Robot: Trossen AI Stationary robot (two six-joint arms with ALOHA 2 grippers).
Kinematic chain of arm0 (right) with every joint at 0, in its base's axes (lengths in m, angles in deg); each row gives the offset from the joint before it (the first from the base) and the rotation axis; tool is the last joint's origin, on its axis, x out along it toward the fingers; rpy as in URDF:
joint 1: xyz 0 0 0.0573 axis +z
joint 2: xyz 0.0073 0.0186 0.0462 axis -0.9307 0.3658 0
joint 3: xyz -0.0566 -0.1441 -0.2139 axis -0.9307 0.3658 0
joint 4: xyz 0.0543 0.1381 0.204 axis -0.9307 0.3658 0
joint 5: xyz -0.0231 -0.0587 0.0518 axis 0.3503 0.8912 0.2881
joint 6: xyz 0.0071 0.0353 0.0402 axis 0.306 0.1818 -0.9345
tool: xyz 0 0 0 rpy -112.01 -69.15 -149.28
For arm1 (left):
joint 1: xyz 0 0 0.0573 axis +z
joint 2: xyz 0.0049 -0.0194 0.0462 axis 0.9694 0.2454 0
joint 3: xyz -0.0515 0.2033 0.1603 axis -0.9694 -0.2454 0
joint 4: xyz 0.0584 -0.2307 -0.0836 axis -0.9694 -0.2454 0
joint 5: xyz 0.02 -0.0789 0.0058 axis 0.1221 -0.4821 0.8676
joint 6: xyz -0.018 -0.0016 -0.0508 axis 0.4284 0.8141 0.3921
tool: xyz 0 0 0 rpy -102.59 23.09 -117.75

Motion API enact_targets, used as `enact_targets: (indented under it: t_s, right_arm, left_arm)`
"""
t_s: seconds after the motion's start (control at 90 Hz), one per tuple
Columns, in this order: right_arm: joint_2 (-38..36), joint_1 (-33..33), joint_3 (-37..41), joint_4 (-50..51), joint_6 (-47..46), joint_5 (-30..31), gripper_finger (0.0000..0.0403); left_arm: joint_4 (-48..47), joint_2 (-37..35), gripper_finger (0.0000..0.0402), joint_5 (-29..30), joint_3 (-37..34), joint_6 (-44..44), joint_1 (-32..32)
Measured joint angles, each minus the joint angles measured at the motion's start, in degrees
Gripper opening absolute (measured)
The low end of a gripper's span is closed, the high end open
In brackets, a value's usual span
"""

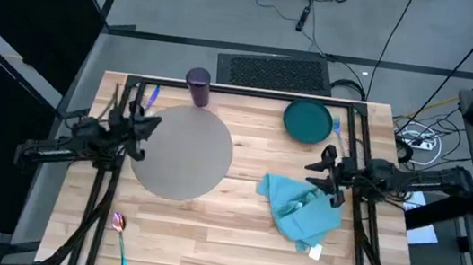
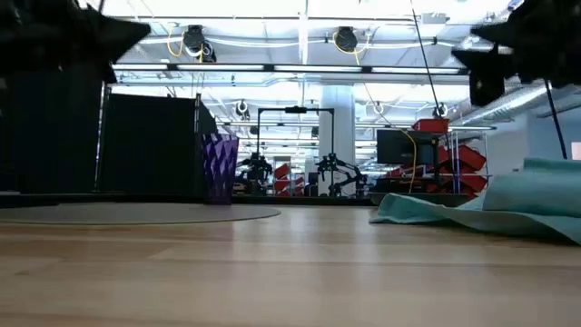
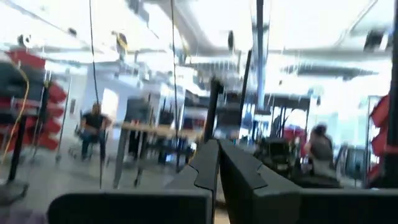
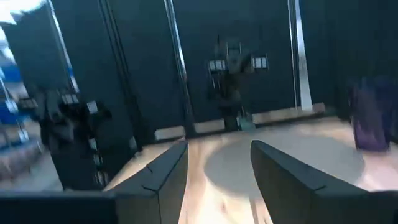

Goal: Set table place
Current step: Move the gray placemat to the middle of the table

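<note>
Both arms up and empty, nothing yet set on the mat.

Left gripper (image 1: pixel 148 128), fingers pressed together, hangs at the mat's (image 1: pixel 181 155) edge; right gripper (image 1: pixel 320 170), jaws spread, is just beside the crumpled napkin (image 1: pixel 301 208), which could snag and drag. Plate (image 1: pixel 307 121) and cup (image 1: pixel 197 86) crowd the table's (image 1: pixel 223 239) far edge; spoon (image 1: pixel 120 231) lies near-left.

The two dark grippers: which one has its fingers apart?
The right gripper, hovering beside the crumpled light blue napkin: its fingers stand clearly apart. The left gripper, at the edge of the round grey mat, has its fingers pressed together.
</note>
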Motion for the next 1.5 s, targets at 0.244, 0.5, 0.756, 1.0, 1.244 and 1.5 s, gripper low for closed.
enact_targets:
  t_s: [0.244,0.5,0.756,1.0,1.244,1.5]
  right_arm:
    - [2.5,-2.4,-4.8,-4.7,4.2,0.1,0.0169]
    - [12.5,-8.1,-18.8,9.4,7.7,0.0,0.0169]
    - [27.9,-12.2,-30.9,18.0,9.2,-0.4,0.0169]
    - [43.9,-15.6,-38.0,21.5,4.8,-0.6,0.0169]
    - [60.5,-18.1,-42.9,21.1,1.2,-4.9,0.0169]
    - [76.3,-17.6,-53.3,21.0,3.9,-5.0,0.0169]
  left_arm:
    - [0.4,2.9,0.0000,0.0,6.3,0.0,0.0]
    - [-7.5,15.0,0.0000,0.0,17.9,-0.2,0.0]
    - [-19.4,29.6,0.0000,-3.1,27.8,4.4,-0.1]
    - [-36.3,34.7,0.0000,2.1,33.1,4.5,-2.0]
    - [-47.9,33.4,0.0000,10.4,33.7,7.3,-4.2]
    - [-57.7,33.9,0.0000,14.2,33.7,10.5,-4.6]
